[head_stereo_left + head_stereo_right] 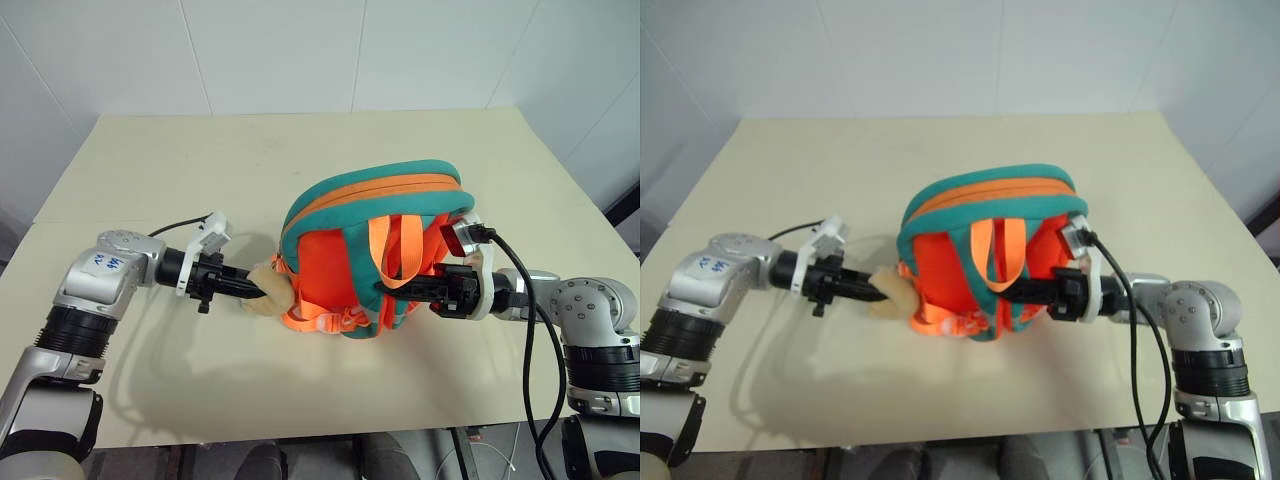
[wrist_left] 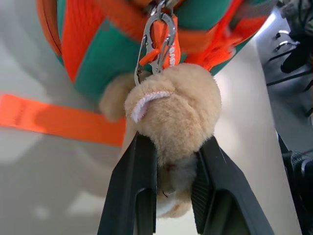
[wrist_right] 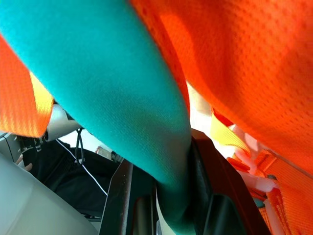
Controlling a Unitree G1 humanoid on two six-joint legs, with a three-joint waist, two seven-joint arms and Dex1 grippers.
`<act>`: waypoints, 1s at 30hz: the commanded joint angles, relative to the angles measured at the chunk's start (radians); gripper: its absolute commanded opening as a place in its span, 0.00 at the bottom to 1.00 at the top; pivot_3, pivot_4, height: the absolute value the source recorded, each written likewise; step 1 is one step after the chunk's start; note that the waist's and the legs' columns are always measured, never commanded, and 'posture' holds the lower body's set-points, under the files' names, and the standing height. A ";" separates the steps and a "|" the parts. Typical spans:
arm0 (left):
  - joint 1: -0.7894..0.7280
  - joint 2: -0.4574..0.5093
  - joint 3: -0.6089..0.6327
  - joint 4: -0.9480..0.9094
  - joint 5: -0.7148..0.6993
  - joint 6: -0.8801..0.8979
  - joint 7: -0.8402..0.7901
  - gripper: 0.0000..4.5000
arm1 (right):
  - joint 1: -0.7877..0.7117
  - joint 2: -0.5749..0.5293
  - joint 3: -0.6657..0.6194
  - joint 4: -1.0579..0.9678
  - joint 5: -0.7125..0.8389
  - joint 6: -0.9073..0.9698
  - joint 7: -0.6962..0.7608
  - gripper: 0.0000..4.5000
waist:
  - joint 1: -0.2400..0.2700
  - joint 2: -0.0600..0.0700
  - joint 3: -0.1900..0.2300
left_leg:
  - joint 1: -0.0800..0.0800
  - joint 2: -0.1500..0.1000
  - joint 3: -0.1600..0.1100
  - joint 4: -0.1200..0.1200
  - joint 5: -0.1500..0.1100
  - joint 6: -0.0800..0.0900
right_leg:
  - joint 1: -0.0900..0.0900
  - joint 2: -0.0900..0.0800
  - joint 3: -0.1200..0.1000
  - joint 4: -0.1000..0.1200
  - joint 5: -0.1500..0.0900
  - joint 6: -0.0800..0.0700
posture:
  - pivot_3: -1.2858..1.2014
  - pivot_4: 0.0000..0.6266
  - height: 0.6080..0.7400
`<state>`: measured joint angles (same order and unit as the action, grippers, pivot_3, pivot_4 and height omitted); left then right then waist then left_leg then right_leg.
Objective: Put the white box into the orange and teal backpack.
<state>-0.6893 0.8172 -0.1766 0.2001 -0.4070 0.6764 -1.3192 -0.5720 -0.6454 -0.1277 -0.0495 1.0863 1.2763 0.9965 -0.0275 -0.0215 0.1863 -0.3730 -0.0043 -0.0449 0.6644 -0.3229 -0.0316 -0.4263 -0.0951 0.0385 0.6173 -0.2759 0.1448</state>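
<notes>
On the left we see the left claw (image 1: pixel 262 291) reaching across the beige desk (image 1: pixel 150 160) toward the middle, its two black fingers (image 2: pixel 132 196) clenched on the tan plush toy (image 2: pixel 173 115) that hangs from the pack. In the left wrist view the plush sits squeezed between the two fingers, and above it a silver carabiner clip (image 2: pixel 155 46) joins it to an orange loop on the bag. A loose orange strap (image 2: pixel 54 120) runs flat across the desk beside the plush.

In the middle we find the orange and teal backpack (image 1: pixel 375 215), standing on the desk between the two arms, slightly nearer the front edge than the back. Its teal top bulges upward with an orange zipper band curving along it, the bright orange panel faces us, and one orange handle loop hangs down the panel. A bundle of orange webbing and white buckles (image 1: pixel 325 320) lies at its foot. We cannot see whether the zipper is open from here.

On the right the right claw (image 1: pixel 390 285) comes in level from the right side, grasping a teal-edged part of the backpack low on its orange face; the right wrist view shows the teal fabric (image 3: pixel 122 98) pinched between its dark fingers (image 3: pixel 215 196). A black cable (image 1: pixel 525 300) loops from that wrist down off the desk's front edge.
</notes>
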 commanded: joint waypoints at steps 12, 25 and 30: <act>0.222 -0.023 0.214 -0.244 -0.020 -0.270 0.135 0.12 | 0.021 -0.076 -0.089 -0.141 -0.006 -0.108 -0.015 0.42 | 0.026 0.000 -0.001 | 0.001 0.000 0.000 0.000 0.000 0.000 | 0.001 -0.001 -0.001 -0.002 0.001 -0.001 | 0.52 0.24 1.00; 0.458 0.006 0.371 -0.426 -0.119 -0.236 0.162 0.91 | 0.216 -0.250 -0.187 -0.180 -0.186 -0.371 0.057 1.00 | 0.027 0.000 -0.001 | 0.000 0.000 0.001 -0.002 -0.002 0.002 | 0.001 -0.001 -0.002 -0.007 0.001 -0.001 | 0.52 0.24 1.00; 0.531 -0.021 0.409 -0.444 -0.103 -0.331 0.186 1.00 | 0.327 -0.319 -0.216 -0.134 -0.337 -0.565 0.119 1.00 | 0.027 0.000 -0.001 | 0.000 0.000 0.002 -0.001 -0.001 0.002 | 0.002 -0.001 -0.002 -0.009 0.001 -0.001 | 0.52 0.24 1.00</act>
<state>-0.1636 0.8069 0.1822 -0.1983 -0.4971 0.3898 -1.1511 -0.2624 -0.9445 -0.3060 -0.1893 0.8001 0.8056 1.0867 -0.0009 -0.0216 0.1852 -0.3724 -0.0039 -0.0428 0.6631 -0.3243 -0.0299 -0.4244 -0.0963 0.0368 0.6078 -0.2753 0.1440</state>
